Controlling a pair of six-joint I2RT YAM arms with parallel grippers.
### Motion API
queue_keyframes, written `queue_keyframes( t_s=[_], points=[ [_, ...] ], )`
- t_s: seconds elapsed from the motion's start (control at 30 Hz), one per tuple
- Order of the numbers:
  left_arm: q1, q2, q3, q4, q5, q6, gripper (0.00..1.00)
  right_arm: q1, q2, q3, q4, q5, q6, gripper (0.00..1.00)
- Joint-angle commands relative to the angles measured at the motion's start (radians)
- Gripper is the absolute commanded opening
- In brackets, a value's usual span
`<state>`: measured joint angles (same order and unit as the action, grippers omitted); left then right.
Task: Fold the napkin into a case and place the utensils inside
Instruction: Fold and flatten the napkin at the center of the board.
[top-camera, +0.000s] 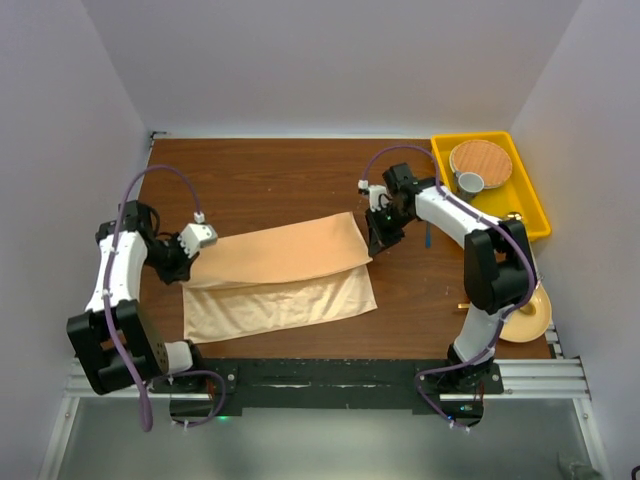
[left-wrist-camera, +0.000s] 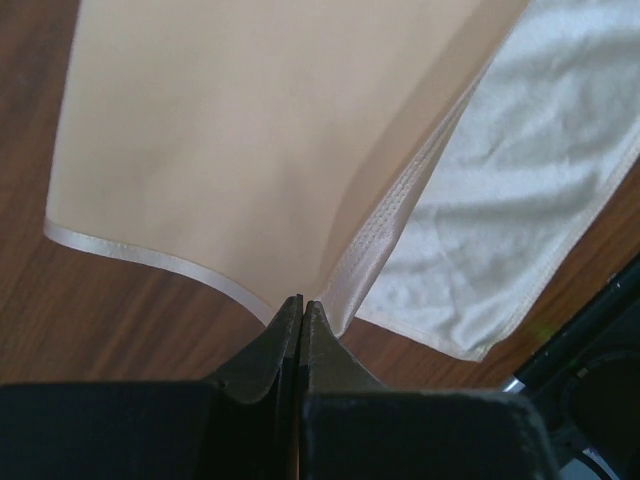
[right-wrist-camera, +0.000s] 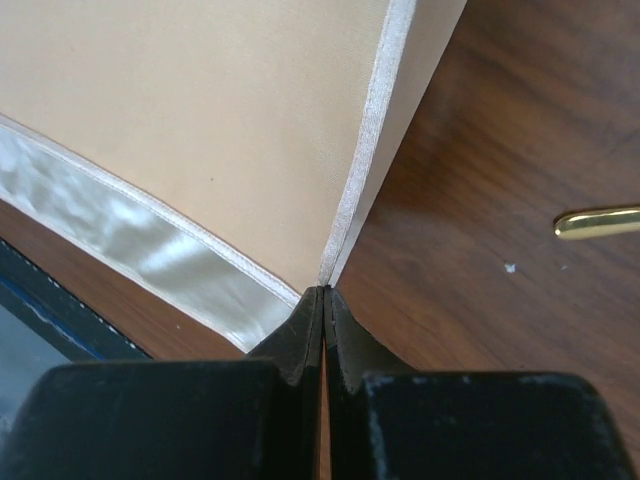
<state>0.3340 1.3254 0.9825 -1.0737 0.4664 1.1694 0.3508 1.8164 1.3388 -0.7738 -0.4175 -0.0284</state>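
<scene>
place: robot lab cell, I'd say
walls: plain white panels (top-camera: 330, 60) box in my wooden bench (top-camera: 280, 170)
mount: left arm (top-camera: 115, 270), right arm (top-camera: 480, 260) bolted to metal rail (top-camera: 570, 378)

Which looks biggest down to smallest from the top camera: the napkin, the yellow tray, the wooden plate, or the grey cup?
1. napkin
2. yellow tray
3. wooden plate
4. grey cup

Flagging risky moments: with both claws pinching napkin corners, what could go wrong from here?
1. The left claw and right claw each pinch only a thin corner of the shiny napkin; it may slip free.
2. The upper layer sits skewed over the lower one, so the fold may land crooked.
</scene>
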Motion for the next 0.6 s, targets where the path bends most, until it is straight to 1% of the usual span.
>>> queue_keyframes(
  t_s=[0.0, 0.17, 0.33, 0.47, 0.5, 0.53, 0.57],
  points=[
    [0.011, -0.087, -0.088, -0.094, -0.061, 0.121, 0.00, 0.011, -0.048, -0.039, -0.074, -0.030, -0.090, 0.00],
    [0.011, -0.140, -0.183, -0.092, -0.126, 0.154, 0.00, 0.043, -0.040, -0.081, -0.101, -0.035, -0.129, 0.00],
    [0.011, -0.176, -0.226, -0.089, -0.137, 0.176, 0.00, 0.071, -0.031, -0.113, -0.105, -0.033, -0.139, 0.00],
    [0.010, -0.177, -0.263, -0.071, -0.153, 0.177, 0.00, 0.094, -0.019, -0.124, -0.101, -0.041, -0.136, 0.00],
    [0.011, -0.176, -0.268, -0.069, -0.156, 0.180, 0.02, 0.097, -0.014, -0.122, -0.102, -0.044, -0.136, 0.00],
    [0.011, -0.175, -0.271, -0.071, -0.158, 0.187, 0.13, 0.100, -0.009, -0.119, -0.116, -0.046, -0.137, 0.00],
    [0.011, -0.178, -0.277, -0.077, -0.163, 0.196, 0.17, 0.099, 0.003, -0.115, -0.125, -0.052, -0.146, 0.00]
  ],
)
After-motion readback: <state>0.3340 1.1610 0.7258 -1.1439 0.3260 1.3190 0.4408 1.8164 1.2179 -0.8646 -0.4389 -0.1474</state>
